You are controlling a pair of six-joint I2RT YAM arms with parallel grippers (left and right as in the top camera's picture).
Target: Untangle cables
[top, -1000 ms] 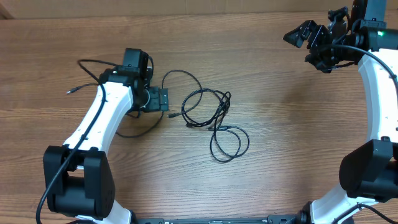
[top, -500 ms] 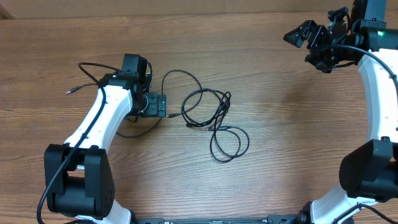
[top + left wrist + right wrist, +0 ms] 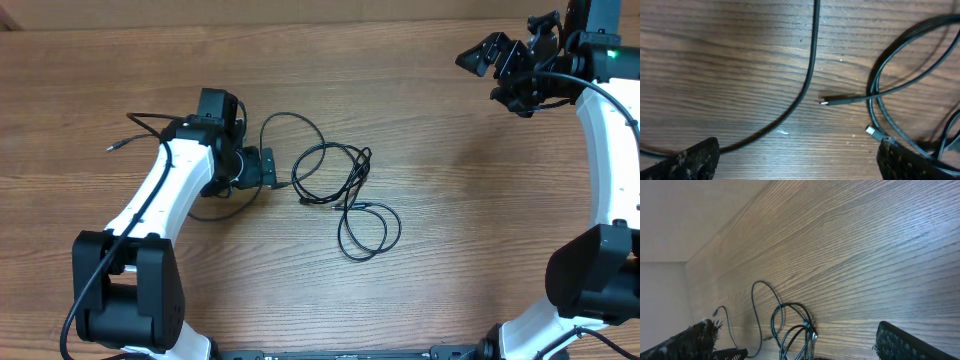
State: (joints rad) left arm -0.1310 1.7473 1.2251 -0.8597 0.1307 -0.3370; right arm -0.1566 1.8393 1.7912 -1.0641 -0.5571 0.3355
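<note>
Wooden table [image 3: 440,250]. Cables [image 3: 345,180] lie mid-table: tangled loops, one loop arching up on the left side, one round loop at the lower end. Left gripper [image 3: 266,168] is low, just beside the tangle's left edge, near the small plug ends. Right gripper [image 3: 497,58] is at the far upper right, fingers spread, well apart from the cables.

A wood-grain table [image 3: 450,250] fills the views (grain running side to side). Beyond its far edge stands a pale surface [image 3: 685,210], possibly a wall.
</note>
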